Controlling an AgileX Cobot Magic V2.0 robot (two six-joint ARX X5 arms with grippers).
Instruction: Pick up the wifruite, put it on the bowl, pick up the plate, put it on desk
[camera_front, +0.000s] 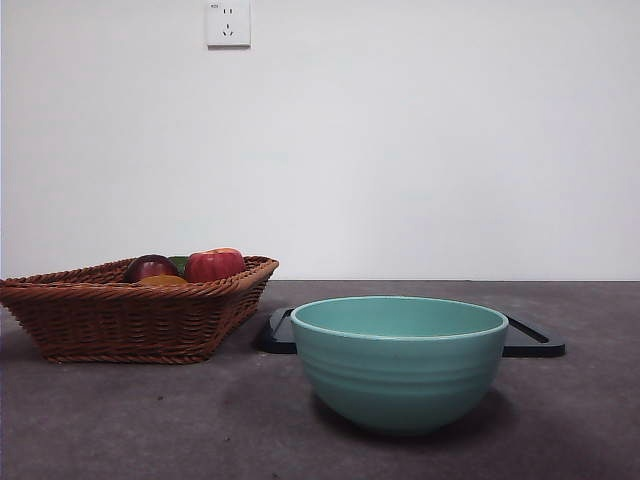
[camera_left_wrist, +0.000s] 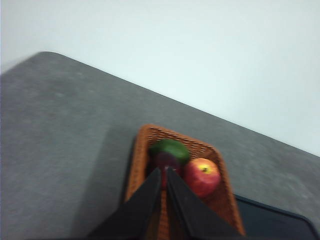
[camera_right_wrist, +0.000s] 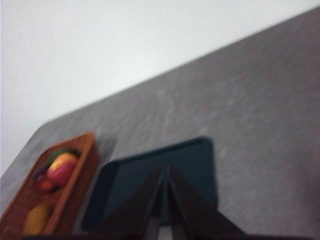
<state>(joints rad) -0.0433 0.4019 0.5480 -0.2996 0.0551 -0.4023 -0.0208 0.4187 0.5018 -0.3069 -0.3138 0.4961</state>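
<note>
The wifruite (camera_front: 163, 281) is a small orange-brown fruit low in the wicker basket (camera_front: 130, 325) at the left, mostly hidden by the rim. It also shows blurred in the right wrist view (camera_right_wrist: 36, 220). The teal bowl (camera_front: 400, 360) stands empty at the front centre. A flat dark plate (camera_front: 535, 340) lies on the desk (camera_front: 120, 420) just behind the bowl. My left gripper (camera_left_wrist: 163, 172) is shut and empty, held up short of the basket (camera_left_wrist: 145, 150) and pointing towards it. My right gripper (camera_right_wrist: 165, 170) is shut and empty, held up short of the plate (camera_right_wrist: 190, 160) and pointing towards it. Neither arm shows in the front view.
The basket also holds a red apple (camera_front: 214, 265), a dark purple-red fruit (camera_front: 150, 267) and a green fruit (camera_left_wrist: 171, 148). A white wall with a socket (camera_front: 228, 22) stands behind the desk.
</note>
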